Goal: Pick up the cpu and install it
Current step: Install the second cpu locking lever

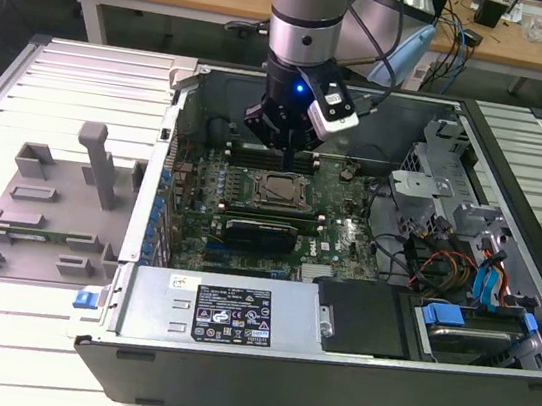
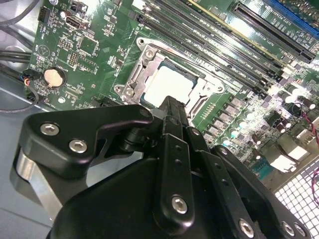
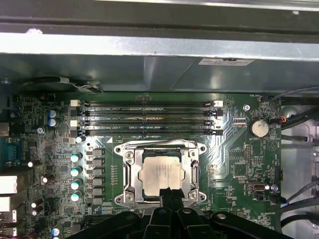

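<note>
The small flat square silvery-grey cpu (image 3: 160,175) lies seated in the dark socket frame with metal bracket (image 3: 128,172) on the green motherboard (image 3: 234,149). The black gripper (image 3: 171,193) hovers just above its edge, fingers pressed together and holding nothing. Four long black memory slots (image 3: 147,118) run just beside the socket, with the grey case wall (image 3: 149,69) beyond them.

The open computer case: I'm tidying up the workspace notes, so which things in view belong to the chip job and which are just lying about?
Belongs to the job:
chip, lying in the socket frame
tool, just above the chip's edge
motherboard

Just lying about:
grey plastic tray beside the case
coin battery
blue cables
</note>
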